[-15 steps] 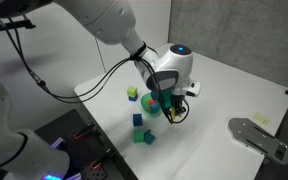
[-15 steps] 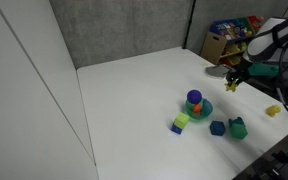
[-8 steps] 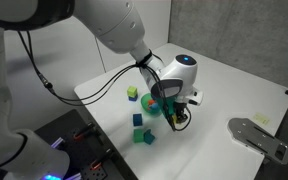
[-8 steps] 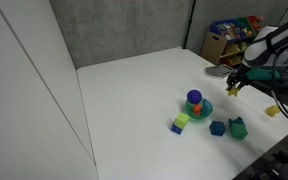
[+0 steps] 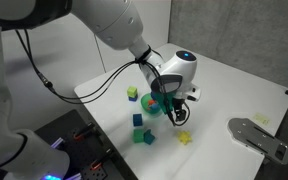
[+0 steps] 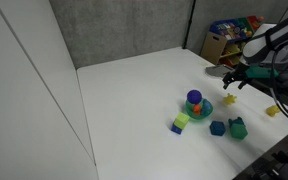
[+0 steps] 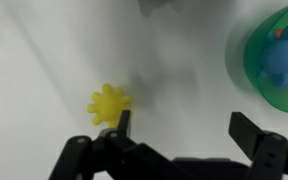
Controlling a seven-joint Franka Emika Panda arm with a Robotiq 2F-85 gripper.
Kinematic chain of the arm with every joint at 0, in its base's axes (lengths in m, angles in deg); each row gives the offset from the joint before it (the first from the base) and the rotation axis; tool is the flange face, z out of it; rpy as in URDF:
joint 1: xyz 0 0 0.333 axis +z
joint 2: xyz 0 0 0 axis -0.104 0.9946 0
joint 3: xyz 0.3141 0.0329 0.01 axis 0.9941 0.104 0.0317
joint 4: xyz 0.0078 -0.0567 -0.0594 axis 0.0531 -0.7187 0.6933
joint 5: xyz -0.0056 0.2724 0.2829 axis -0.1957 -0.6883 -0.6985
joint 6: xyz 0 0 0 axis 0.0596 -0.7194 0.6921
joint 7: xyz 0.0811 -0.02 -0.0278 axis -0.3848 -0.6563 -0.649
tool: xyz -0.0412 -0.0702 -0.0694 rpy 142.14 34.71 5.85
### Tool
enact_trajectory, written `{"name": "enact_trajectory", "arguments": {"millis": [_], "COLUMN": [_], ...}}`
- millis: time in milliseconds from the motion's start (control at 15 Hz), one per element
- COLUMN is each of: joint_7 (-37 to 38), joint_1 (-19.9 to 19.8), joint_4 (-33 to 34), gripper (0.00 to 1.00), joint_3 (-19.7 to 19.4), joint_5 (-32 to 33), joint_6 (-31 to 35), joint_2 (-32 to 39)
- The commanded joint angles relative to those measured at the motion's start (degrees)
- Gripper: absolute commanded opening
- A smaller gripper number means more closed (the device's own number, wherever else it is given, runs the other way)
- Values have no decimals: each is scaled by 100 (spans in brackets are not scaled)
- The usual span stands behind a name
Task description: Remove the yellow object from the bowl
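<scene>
The spiky yellow object [image 7: 108,102] lies on the white table, outside the bowl, just beyond my left fingertip [image 7: 122,124] in the wrist view. It also shows on the table in both exterior views [image 5: 183,137] [image 6: 228,100]. My gripper [image 7: 184,130] [image 5: 180,119] [image 6: 231,83] hangs a little above it, open, with nothing between the fingers. The teal-green bowl [image 7: 246,70] [image 5: 151,106] [image 6: 206,108] stands apart to the side and holds a blue-purple toy [image 7: 281,60] [image 6: 194,98].
Small blocks lie near the bowl: a yellow-green one [image 5: 132,94] [image 6: 181,121], blue ones [image 5: 138,119] [image 6: 217,127] and a green one [image 5: 142,136] [image 6: 237,127]. The table edge runs close by. A grey device [image 5: 256,135] sits at the edge of the table.
The gripper has gone from shut to open. The yellow object it was holding now lies on the table below it.
</scene>
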Motion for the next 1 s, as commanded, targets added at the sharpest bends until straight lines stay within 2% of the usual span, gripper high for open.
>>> {"name": "enact_trajectory", "arguments": {"millis": [0, 533, 933], "joint_7": [-514, -736, -474], "joint_1": [-102, 312, 746], "joint_4": [-85, -408, -891], "gripper": [100, 100, 100], "joint_3": [246, 205, 131], "joint_5": [-334, -284, 64], "joint_6": [-753, -2116, -2535], "joint_2": [-435, -1653, -2965]}}
